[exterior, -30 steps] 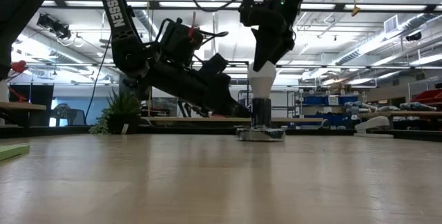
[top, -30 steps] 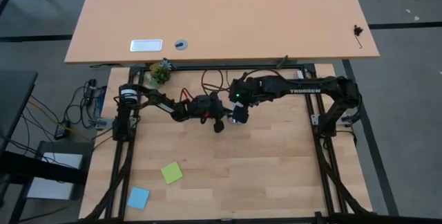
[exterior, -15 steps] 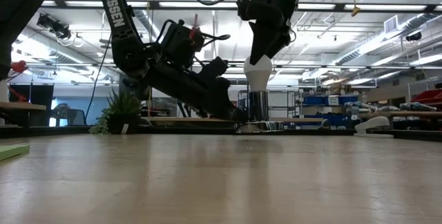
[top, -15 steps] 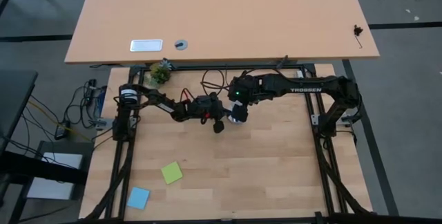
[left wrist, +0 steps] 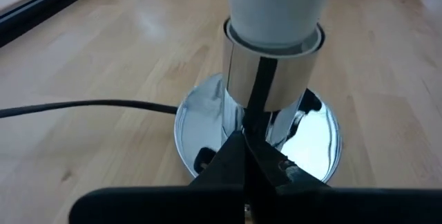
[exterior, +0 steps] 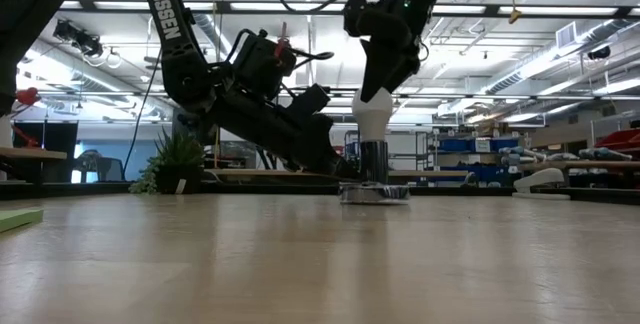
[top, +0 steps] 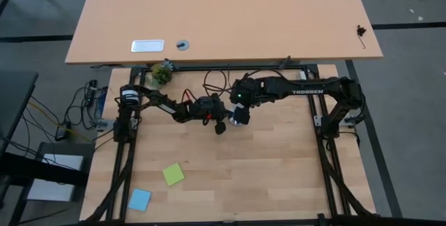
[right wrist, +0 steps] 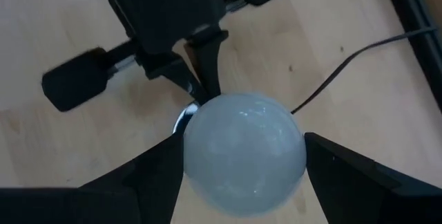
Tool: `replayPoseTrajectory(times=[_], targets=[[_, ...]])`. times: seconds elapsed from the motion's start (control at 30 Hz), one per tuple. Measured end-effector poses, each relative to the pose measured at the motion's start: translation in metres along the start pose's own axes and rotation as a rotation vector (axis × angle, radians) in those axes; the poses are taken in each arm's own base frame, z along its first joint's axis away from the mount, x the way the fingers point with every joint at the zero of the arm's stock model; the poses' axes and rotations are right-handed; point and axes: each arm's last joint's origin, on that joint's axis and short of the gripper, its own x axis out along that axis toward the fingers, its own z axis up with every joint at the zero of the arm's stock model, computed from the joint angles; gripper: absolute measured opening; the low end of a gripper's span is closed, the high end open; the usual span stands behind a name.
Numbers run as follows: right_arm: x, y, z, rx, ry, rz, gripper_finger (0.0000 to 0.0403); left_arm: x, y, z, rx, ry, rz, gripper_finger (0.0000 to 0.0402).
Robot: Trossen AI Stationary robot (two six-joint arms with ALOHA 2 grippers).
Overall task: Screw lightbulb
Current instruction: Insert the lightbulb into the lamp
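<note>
Two arms meet near the upper middle of the high view, leaving the whole lower half of the light wooden table (top: pixel 265 177) open apart from a green sticky note (top: pixel 173 174) at lower left and a blue sticky note (top: pixel 139 199) nearer the bottom-left corner. The black frame rails run along the table's left and right edges, well apart from the grippers. The lightbulb (exterior: pixel 375 119) stands upright at the centre of the low view, white frosted glass above, its base sunk in the shiny metal collar of the socket (left wrist: pixel 273 79), which rises from a round chrome disc (left wrist: pixel 200 124) lying on the wood. The right gripper (right wrist: pixel 238 156) comes down from the top of the low view with its fingers (right wrist: pixel 152 175) spread wide against both sides of the bulb's glass, holding it. The left gripper (left wrist: pixel 245 158) reaches in low from the left, its fingers pressed together, tips right at the foot of the socket. A black cord (left wrist: pixel 83 106) trails from the disc across the boards. At the back of the table a small potted plant (exterior: pixel 178 159) shows at left in the low view, with shelving and ceiling strip lights beyond.
</note>
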Motion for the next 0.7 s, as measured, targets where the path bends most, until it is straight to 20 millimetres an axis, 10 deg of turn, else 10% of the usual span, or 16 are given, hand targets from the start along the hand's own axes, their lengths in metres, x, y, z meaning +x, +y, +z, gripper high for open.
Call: replayPoseTrajectory(times=[0.7], targets=[[0.001, 0.001, 0.003, -0.063, -0.031, 0.005, 0.0288, 0.017, 0.0, -0.012, -0.038, 0.001, -0.012, 0.0]])
